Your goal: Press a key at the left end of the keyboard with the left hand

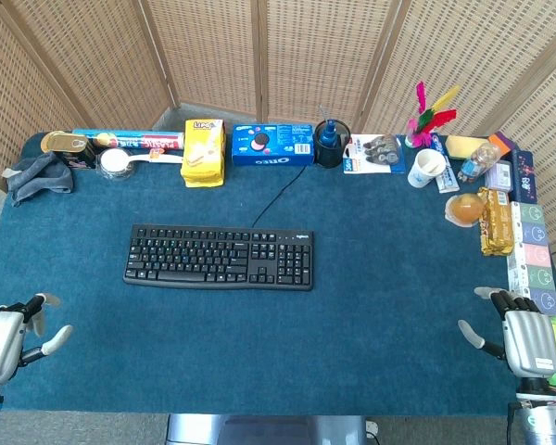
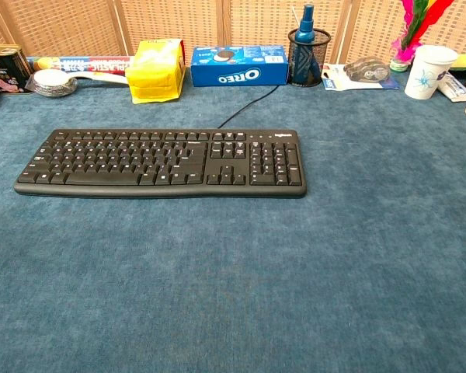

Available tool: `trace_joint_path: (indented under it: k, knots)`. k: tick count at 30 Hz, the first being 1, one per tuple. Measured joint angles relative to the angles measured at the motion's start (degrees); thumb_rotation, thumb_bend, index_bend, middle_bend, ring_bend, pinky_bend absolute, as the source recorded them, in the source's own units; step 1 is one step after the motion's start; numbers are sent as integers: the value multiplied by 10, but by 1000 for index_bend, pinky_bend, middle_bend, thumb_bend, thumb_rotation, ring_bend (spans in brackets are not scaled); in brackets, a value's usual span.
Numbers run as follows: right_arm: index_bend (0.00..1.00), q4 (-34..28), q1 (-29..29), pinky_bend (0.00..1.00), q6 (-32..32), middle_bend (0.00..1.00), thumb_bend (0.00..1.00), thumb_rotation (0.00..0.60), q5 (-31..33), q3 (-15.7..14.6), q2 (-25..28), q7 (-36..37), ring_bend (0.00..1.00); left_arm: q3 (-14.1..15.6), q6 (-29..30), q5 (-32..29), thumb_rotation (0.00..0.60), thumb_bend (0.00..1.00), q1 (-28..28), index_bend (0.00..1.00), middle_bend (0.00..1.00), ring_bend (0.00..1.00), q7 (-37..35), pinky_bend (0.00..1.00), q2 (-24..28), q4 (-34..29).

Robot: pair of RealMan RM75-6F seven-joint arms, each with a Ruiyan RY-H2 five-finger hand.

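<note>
The left hand (image 1: pixel 7 341), at the frame's lower left, rests empty with fingers spread; the right hand (image 1: pixel 524 336), lower right, likewise. The black plastic keyboard (image 1: pixel 219 257) lies centre-frame on the blue-carpeted desk (image 1: pixel 371 315), well apart from both.

Left hand (image 1: pixel 5 341) cut by head view edge; keyboard (image 2: pixel 160 162) legends unreadable.

Staged lab tabletop: wicker screen (image 1: pixel 324 46), blue cloth (image 1: pixel 352 334).

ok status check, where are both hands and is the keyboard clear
Left hand open, near table edge, off the keyboard. Right hand open, idle at far right. No key pressed yet, path unobstructed.
</note>
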Motion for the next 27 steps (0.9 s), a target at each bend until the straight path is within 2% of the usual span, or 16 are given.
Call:
trace_joint_path:
  k: [14, 17, 19, 21, 23, 27]
  knots:
    - [308, 7, -2, 338, 4, 362, 274, 0, -2, -2, 0, 13, 344, -1, 4, 4, 0, 106, 1, 394, 686, 618, 0, 597, 5, -3]
    - [308, 8, -4, 339, 6, 362, 274, 0, -2, -2, 0, 14, 344, -5, -2, 2, 0, 107, -5, 394, 769, 721, 5, 654, 9, -4]
    - [308, 8, -5, 340, 6, 361, 274, 0, -1, -2, 0, 14, 344, -11, -11, -1, 0, 106, -13, 394, 918, 866, 9, 752, 11, -5]
    - [308, 6, -5, 344, 5, 361, 274, 0, 2, -2, 1, 12, 344, -19, -26, -5, 0, 105, -27, 394, 992, 971, 14, 842, 11, -1]
    - [308, 2, -5, 347, 5, 361, 275, 0, 3, -1, 1, 8, 344, -30, -51, -15, 0, 106, -46, 395, 1000, 1000, 18, 903, 10, 8]
    - [308, 0, -4, 351, 3, 361, 274, 0, 5, 0, 1, 3, 344, -49, -112, -48, 0, 106, -87, 394, 1000, 1000, 33, 948, 9, 23]
